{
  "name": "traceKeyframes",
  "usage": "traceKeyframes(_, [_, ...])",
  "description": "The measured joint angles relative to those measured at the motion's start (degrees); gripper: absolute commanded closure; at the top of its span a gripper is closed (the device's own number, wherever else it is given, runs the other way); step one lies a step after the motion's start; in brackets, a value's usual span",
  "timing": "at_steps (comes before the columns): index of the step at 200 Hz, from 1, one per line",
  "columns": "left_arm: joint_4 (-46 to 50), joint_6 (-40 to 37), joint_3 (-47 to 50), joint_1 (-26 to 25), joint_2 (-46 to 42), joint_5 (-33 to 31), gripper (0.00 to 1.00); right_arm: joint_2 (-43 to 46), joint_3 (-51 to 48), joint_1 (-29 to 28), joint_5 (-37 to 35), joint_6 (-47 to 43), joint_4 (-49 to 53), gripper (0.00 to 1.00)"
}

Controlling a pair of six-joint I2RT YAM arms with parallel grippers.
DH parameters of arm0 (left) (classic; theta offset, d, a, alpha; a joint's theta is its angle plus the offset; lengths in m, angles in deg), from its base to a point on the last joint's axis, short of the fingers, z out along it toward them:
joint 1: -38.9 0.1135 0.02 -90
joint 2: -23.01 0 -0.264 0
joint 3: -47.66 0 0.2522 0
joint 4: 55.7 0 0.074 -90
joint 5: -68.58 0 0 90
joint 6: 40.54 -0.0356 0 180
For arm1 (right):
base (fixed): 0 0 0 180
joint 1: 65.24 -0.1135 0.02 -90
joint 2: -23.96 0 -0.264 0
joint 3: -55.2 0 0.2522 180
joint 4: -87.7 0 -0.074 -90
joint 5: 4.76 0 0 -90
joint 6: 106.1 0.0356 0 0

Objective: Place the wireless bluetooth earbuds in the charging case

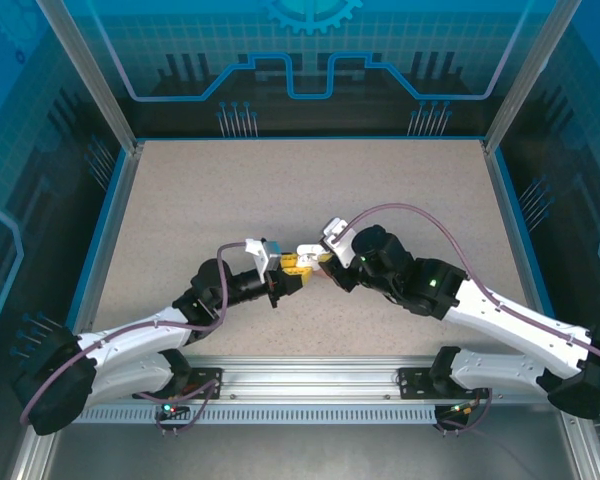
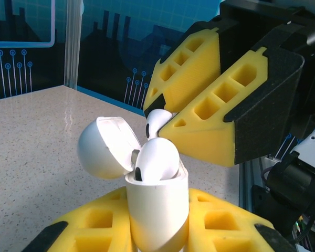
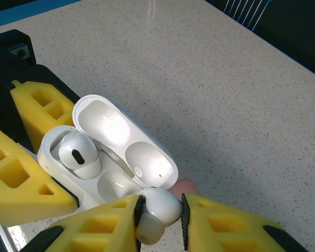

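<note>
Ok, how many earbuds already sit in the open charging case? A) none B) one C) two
B: one earbud sits in a well of the charging case, the other well is empty, and the second earbud is pinched in the right hand.

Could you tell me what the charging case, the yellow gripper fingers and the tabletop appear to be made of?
Charging case: glossy white hard plastic, judging by the sharp highlights on its lid.
Yellow fingers: matte plastic, possibly 3D-printed, given the dull, finely textured surface and open pockets.
Tabletop: speckled beige, stone-look laminate or composite. A slight sheen reflects the light.
</note>
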Motion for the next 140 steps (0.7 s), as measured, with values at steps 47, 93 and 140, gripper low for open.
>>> traceKeyframes(47, [-1.09, -0.48, 0.44, 0.0, 0.02, -0.13, 1.0, -0.55, 0.92, 0.0, 0.74, 1.31, 0.83, 0.72])
traceKeyframes(93, [-4.72, -1.55, 0.85, -0.04, 1.31, -0.13, 1.0, -0.66, 2.21, 0.0, 1.27, 1.99, 1.42, 0.71])
traceKeyframes(140, [-9.53, -2.64, 1.25, -0.15, 3.58, -0.11, 1.0, -1.22, 4.07, 0.0, 1.95, 3.19, 2.93, 0.71])
